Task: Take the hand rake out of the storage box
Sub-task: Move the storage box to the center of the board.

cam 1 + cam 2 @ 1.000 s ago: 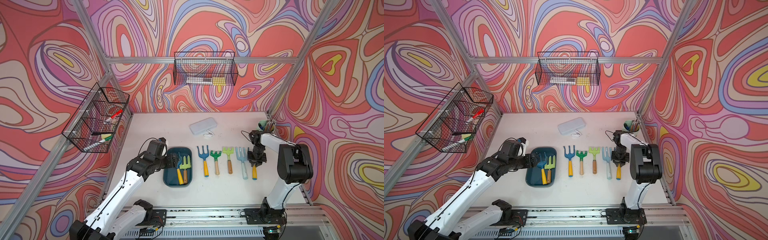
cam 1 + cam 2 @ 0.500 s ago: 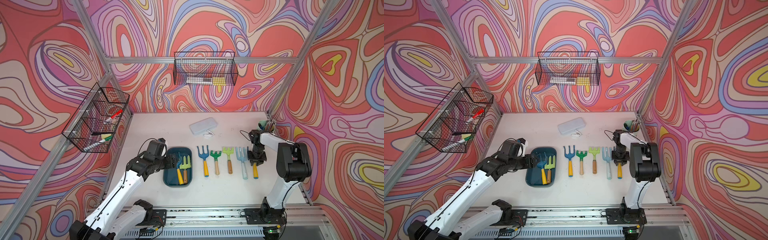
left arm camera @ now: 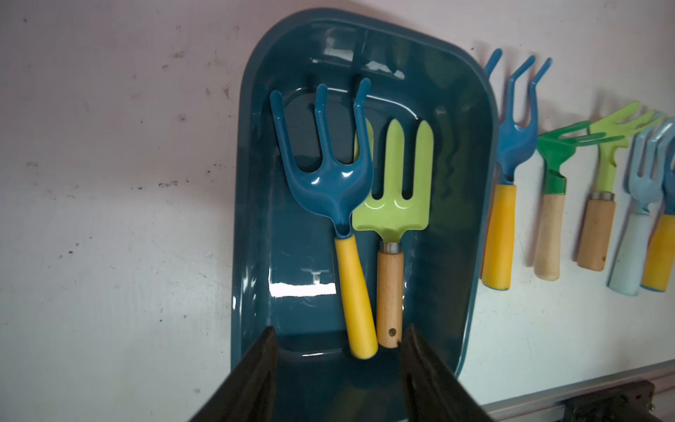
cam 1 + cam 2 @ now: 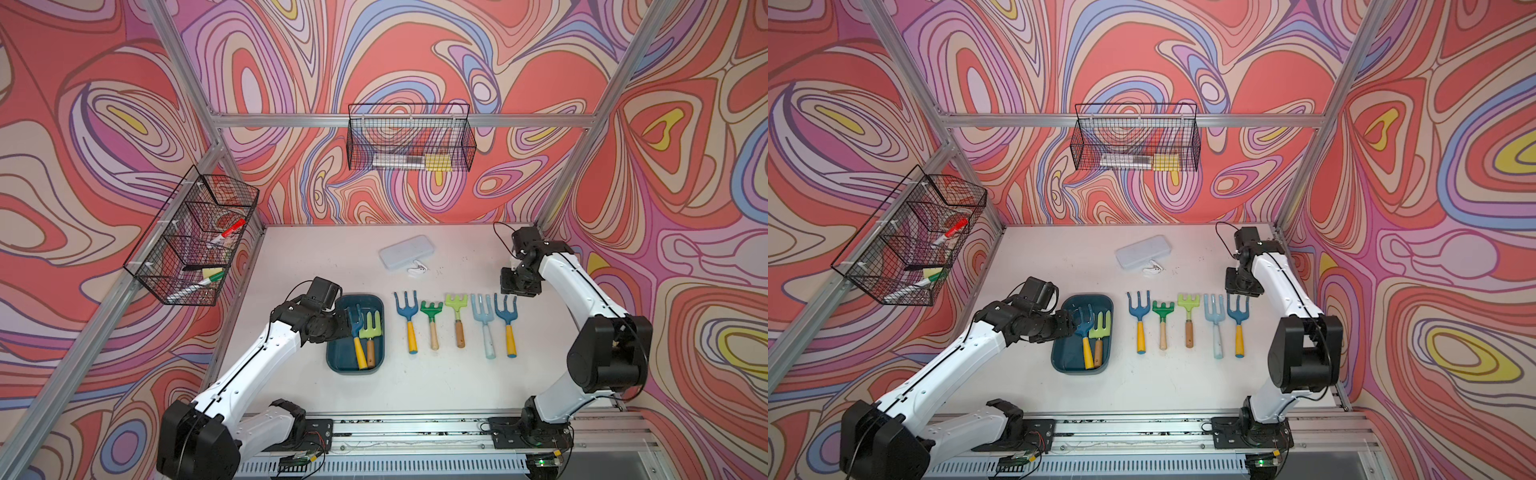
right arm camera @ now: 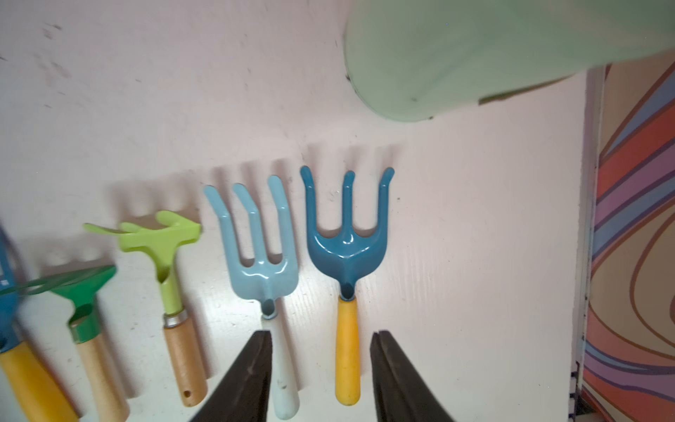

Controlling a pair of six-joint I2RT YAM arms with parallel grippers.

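Observation:
The storage box [image 4: 376, 303], a dark teal tub, holds a dark blue three-pronged hand rake [image 4: 356, 328] with a yellow handle and a lime-green fork [image 4: 371, 328] with a wooden handle. In the left wrist view the rake [image 3: 328, 190] lies partly over the fork [image 3: 396, 208]. My left gripper [image 4: 347, 322] hovers over the box's left side, open and holding nothing. The two handle ends show between its jaws [image 3: 339, 329]. My right gripper [image 4: 517, 289] hangs open above the prongs of the rightmost rake [image 4: 507, 320] on the table, touching nothing [image 5: 321, 332].
Several hand tools lie in a row right of the box, from a blue rake [image 4: 407, 311] to another blue one [image 4: 484, 320]. A pale grey case [image 4: 407, 252] lies behind. Wire baskets hang on the back wall [image 4: 409, 141] and left wall [image 4: 195, 237]. A mint-green object [image 5: 475, 54] sits close to the right wrist.
My right gripper has opened, let go of the rightmost rake's yellow handle and drawn back toward its prongs. The left gripper stays over the box, its jaws slightly narrower.

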